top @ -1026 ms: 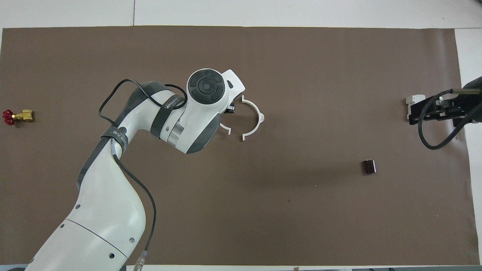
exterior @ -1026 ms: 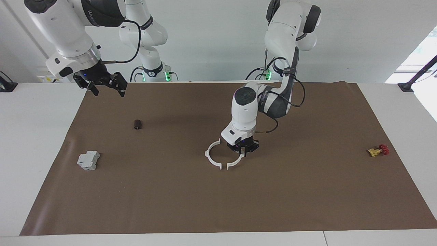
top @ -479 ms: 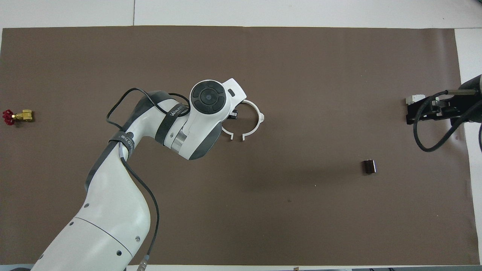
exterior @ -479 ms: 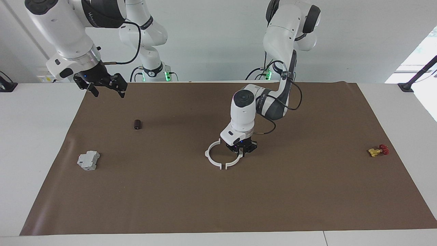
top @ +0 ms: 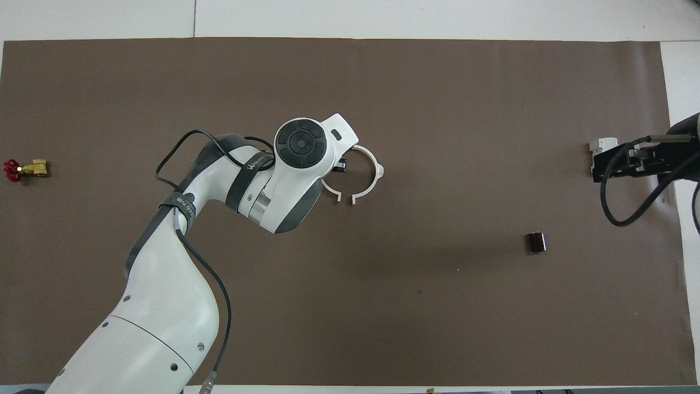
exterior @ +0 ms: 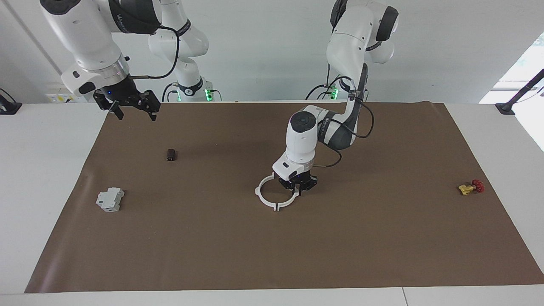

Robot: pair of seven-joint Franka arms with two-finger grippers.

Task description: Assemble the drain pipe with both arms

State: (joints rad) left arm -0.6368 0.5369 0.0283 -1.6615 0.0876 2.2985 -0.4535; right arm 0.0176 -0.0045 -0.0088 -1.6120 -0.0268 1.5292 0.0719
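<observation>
While the left gripper (exterior: 298, 189) clamps one thin white plastic arc (exterior: 292, 199) against its twin (exterior: 264, 196), joining seems underway; next, the left gripper should let go of its arc.

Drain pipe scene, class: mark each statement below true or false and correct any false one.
1. The left gripper is shut on a white arc of the drain pipe. True.
2. The right gripper rests on the mat. False: it hangs open in the air, holding nothing.
3. The two arcs lie stacked. False: the other arc lies beside the gripped one, together nearly a ring.
4. The grey box lies farther from the robots than the dark cylinder. True.
</observation>
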